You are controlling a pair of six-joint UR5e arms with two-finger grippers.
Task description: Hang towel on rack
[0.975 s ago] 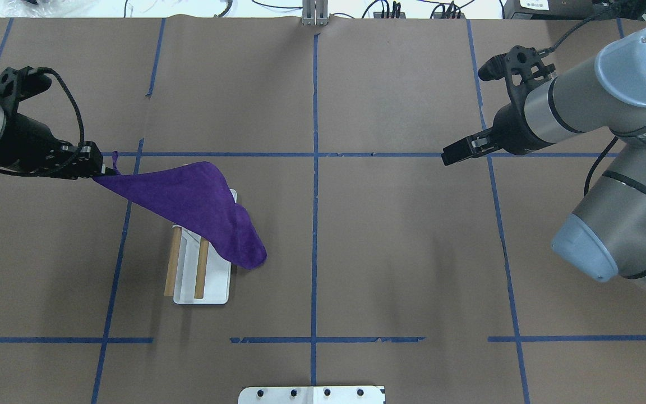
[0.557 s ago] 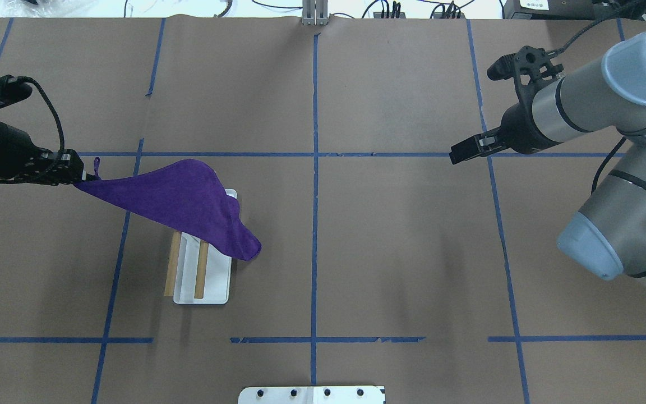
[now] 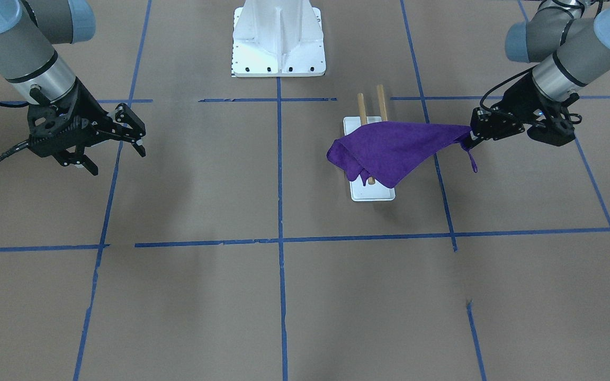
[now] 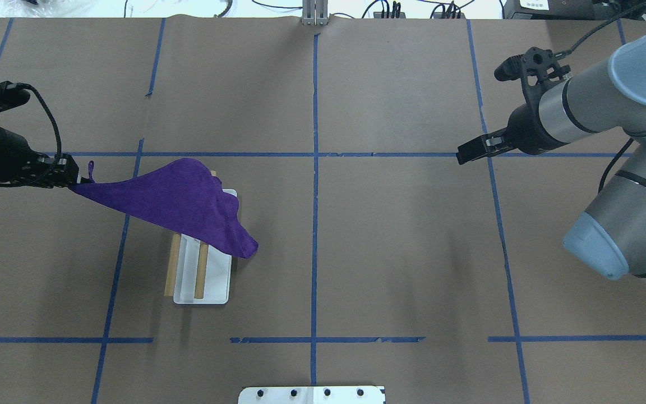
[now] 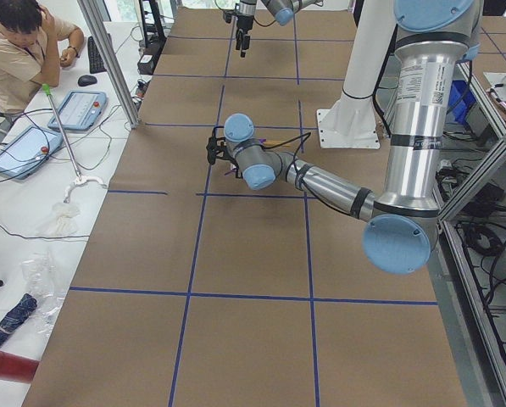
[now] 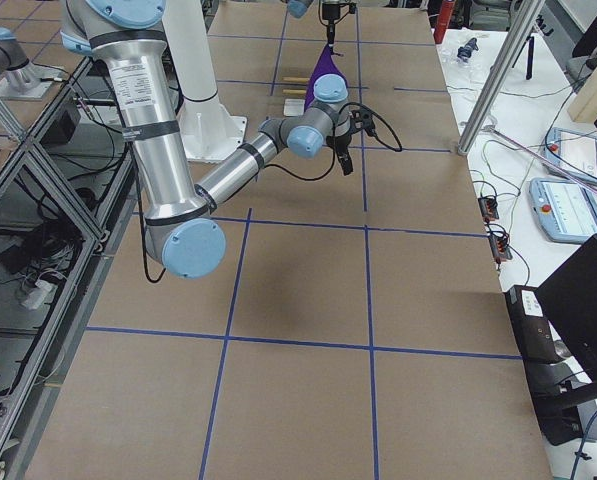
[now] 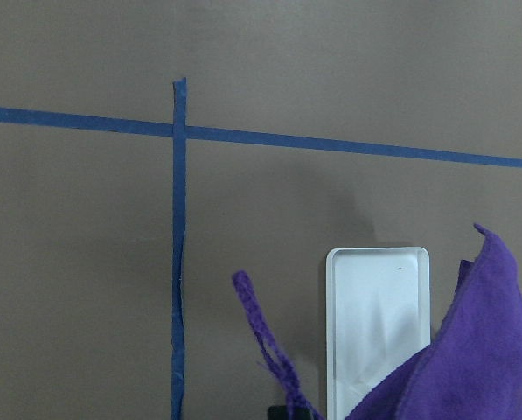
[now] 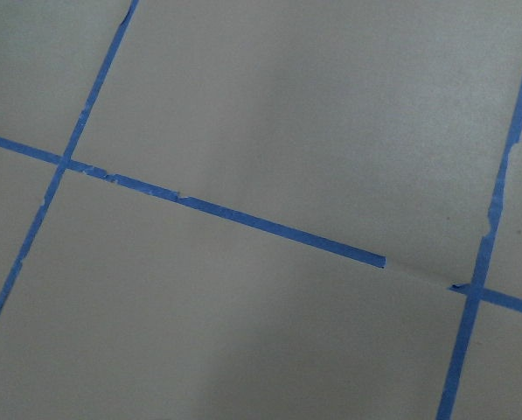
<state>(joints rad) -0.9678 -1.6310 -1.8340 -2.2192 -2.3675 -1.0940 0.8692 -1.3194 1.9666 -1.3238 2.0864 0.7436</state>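
Now the left gripper point(image 4: 73, 179) pinches one corner of the purple towel point(image 4: 183, 199), which lies stretched over the far end of the rack point(image 4: 215, 283). Lowering it slowly should let both wooden rods point(image 4: 201, 275) hold it. The loose end hangs past the base's edge. The right gripper point(image 3: 136, 138) hangs spread, well apart, leaving room to move.

looks down on brown table paper point(image 8: 269, 87), crossed by a long slanting strip of blue tape point(image 8: 243, 219) meeting two other strips.
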